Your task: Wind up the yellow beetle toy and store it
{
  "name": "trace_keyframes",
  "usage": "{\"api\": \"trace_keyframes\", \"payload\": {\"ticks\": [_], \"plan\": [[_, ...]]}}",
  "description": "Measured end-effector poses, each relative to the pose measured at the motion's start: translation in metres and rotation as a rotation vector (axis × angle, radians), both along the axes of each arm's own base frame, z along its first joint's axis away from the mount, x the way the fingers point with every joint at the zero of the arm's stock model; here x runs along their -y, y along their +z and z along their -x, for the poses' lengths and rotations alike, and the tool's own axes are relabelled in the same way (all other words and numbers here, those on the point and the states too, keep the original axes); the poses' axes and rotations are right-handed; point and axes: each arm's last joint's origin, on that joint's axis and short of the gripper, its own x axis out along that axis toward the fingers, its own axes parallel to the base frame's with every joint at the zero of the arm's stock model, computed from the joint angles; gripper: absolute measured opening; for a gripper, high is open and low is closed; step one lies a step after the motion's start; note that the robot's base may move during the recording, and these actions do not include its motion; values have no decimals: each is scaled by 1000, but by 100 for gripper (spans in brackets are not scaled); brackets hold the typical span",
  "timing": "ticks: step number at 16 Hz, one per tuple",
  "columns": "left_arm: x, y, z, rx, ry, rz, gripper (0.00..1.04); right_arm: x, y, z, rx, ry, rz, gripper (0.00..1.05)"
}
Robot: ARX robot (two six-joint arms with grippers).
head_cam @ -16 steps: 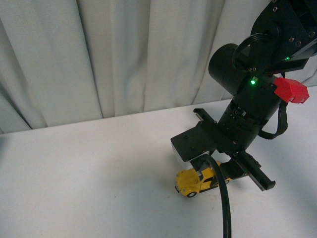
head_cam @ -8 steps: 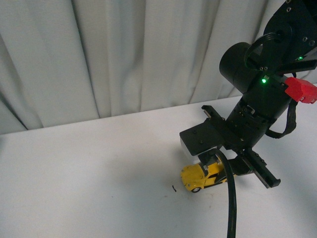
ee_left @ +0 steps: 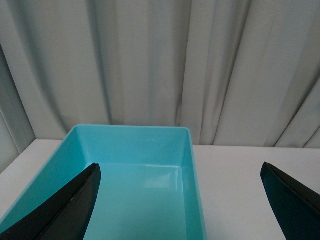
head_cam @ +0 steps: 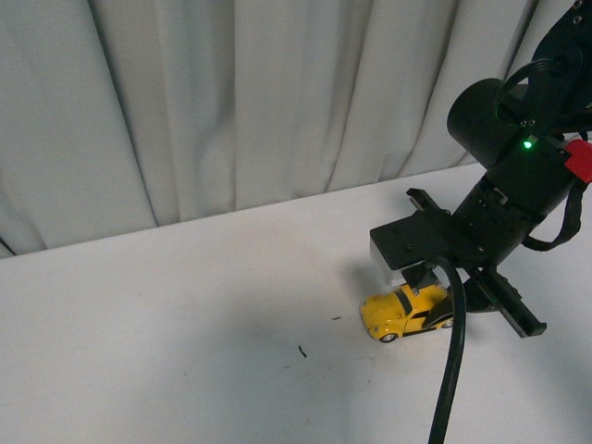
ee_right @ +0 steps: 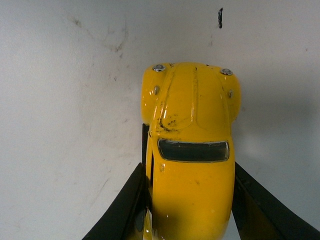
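Note:
The yellow beetle toy (head_cam: 404, 313) stands on its wheels on the white table at the right of the front view, nose pointing left. My right gripper (head_cam: 427, 298) reaches down from above and is shut on its body. In the right wrist view the yellow beetle toy (ee_right: 191, 150) fills the middle, with a black finger pressed against each flank and its scuffed bonnet and dark windscreen pointing away. My left gripper (ee_left: 182, 205) is open, its two dark fingers (ee_left: 60, 210) spread wide above a turquoise bin (ee_left: 192, 165).
The turquoise bin is an open rectangular tub holding nothing, set on the white table (head_cam: 166, 324) close to a grey curtain (head_cam: 231, 102). Small dark specks (head_cam: 302, 351) mark the tabletop left of the toy. The right arm's black cable (head_cam: 449, 379) hangs in front.
My right gripper has dragged the yellow toy rightward along the table over the last second. Dark specks now show on the surface where it had stood.

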Motion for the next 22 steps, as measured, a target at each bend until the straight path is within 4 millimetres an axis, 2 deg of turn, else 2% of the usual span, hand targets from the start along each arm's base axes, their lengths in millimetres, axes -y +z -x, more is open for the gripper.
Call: {"api": "trace_keyframes", "payload": {"ticks": [6,16,22], "plan": [[0,0,0,0,0,0,98,31,-1,22,-23,-106,-12,41],[0,0,0,0,0,0,98,49,-1,40,-45,-136,-26,41],[0,0,0,0,0,0,98,47,-9,47,-113,-110,-14,100]]}}
